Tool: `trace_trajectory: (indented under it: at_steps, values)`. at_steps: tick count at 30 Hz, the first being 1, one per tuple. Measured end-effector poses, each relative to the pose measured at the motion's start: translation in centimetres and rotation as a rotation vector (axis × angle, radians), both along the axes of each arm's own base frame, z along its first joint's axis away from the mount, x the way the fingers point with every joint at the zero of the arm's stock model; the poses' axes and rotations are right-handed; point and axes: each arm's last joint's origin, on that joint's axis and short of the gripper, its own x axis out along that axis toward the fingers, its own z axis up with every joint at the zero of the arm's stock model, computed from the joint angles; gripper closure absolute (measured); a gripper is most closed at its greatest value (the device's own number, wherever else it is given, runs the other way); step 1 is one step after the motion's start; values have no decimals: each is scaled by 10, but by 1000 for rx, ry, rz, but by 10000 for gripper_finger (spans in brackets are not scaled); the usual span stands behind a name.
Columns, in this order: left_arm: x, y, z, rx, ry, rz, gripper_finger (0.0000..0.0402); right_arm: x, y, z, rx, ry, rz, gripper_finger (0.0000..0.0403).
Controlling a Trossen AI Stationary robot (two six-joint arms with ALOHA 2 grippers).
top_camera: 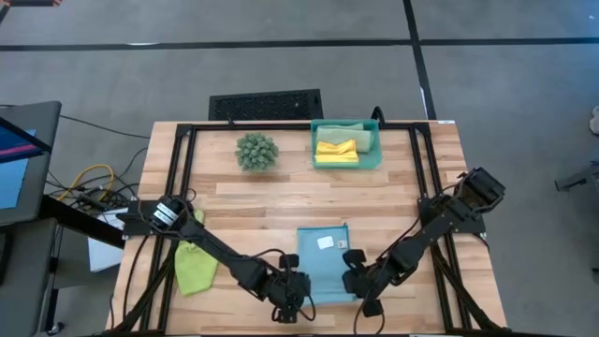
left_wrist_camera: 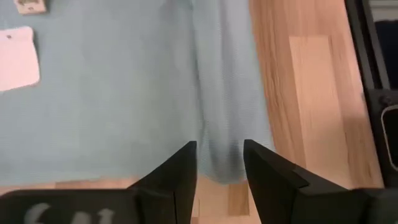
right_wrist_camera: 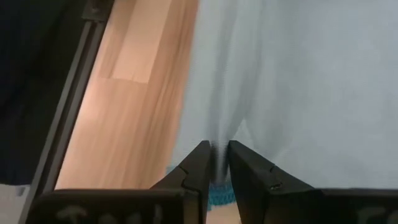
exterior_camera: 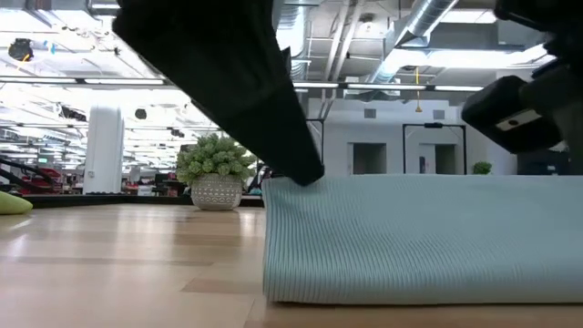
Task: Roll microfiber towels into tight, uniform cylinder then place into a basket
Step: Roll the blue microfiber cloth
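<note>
The light blue towel (top_camera: 320,262) lies spread near the table's near edge, its near edge raised into a fold (exterior_camera: 419,237). My left gripper (left_wrist_camera: 219,146) stands open at its near left corner, a ridge of cloth (left_wrist_camera: 217,134) between the fingers. At the near right corner my right gripper (right_wrist_camera: 217,146) is part open around the cloth. The teal basket (top_camera: 374,157) at the far side holds a yellow towel (top_camera: 337,151) and a sage green one (top_camera: 348,126). A lime green towel (top_camera: 194,268) lies crumpled at the left edge. My left gripper has its fingers on either side of the raised ridge at the towel's near left corner; I cannot tell whether they touch it. My right gripper has the towel's near edge (right_wrist_camera: 219,134) by its right corner between the two fingers, slanting down from the near right. Creases run from the fingers into the cloth. The towel's far part lies flat on the table.
A spiky green plant ball (top_camera: 256,150) sits at the far left of the basket. A black slotted grille (top_camera: 266,103) lies beyond the far edge. White tags (top_camera: 325,242) lie on the blue towel. Black rails (top_camera: 178,168) frame the tabletop.
</note>
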Motion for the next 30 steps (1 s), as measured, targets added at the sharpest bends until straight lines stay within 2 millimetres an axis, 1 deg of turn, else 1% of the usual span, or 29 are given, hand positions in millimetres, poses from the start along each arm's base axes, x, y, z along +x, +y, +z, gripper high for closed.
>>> trace_trajectory:
  at_steps: [5,9,12,14,17,20,22,26,30]
  values:
    - [0,1,0,16,-3,14,291,0,0,0,15,8,-27,312]
    - [-1,3,3,40,-19,36,312,-1,-2,-2,0,35,-39,280]
    - [-3,3,6,69,-25,65,332,-9,-6,-2,-26,115,-92,261]
    - [-4,3,6,83,-37,79,346,-14,-4,-2,-41,127,-107,259]
    - [-4,3,7,90,-42,83,367,-20,1,-2,-70,104,-95,270]
    - [-3,2,7,87,-53,86,385,-22,6,1,-66,69,-74,288]
    - [0,1,10,80,-94,79,396,-21,7,5,-64,33,-62,299]
    - [7,-4,15,49,-191,31,399,-14,6,8,-91,-58,-80,312]
    - [6,-4,7,10,-204,-1,401,-9,2,6,-85,-42,-97,315]
